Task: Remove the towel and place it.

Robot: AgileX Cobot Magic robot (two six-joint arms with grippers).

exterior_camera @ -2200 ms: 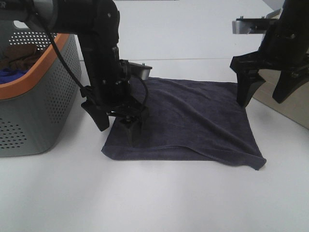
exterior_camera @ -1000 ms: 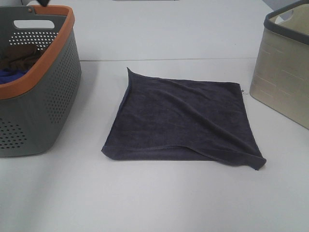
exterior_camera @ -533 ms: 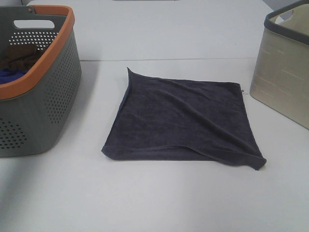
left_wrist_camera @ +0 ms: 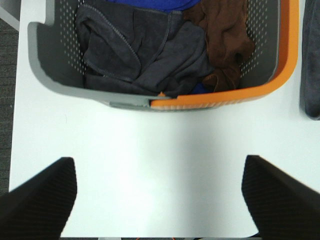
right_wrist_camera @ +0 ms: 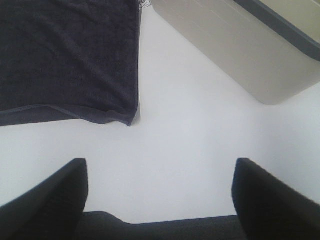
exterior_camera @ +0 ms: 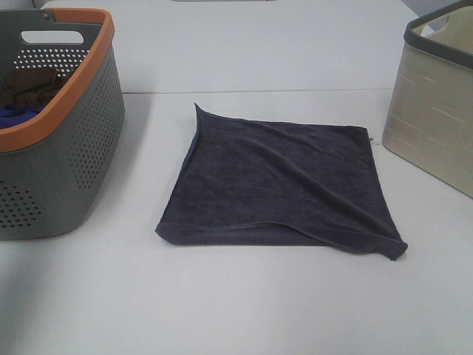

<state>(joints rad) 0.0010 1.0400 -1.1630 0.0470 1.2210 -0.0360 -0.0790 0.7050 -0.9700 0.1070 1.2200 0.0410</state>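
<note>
Plain white tabletop (exterior_camera: 244, 310); on the left a grey basket (exterior_camera: 55, 159) with an orange rim, cloths piled inside; the dark towel (exterior_camera: 277, 181) lies spread flat in the middle, small white tag at its far right corner, writing too tiny to read; beige basket (exterior_camera: 432, 111) on the right; left pincer (left_wrist_camera: 160, 197) spread wide over bare tabletop, right pincer (right_wrist_camera: 160, 195) spread too, both holding nothing.

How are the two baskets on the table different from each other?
The grey basket has an orange rim and walls dotted with small holes; the beige basket has a dark grey rim and solid, lightly lined walls. The grey basket holds crumpled cloths: dark grey, brown and blue. What the beige basket holds cannot be seen. They stand on opposite sides of the flat towel, grey on the left, beige on the right. Both stand upright on the white table.
</note>
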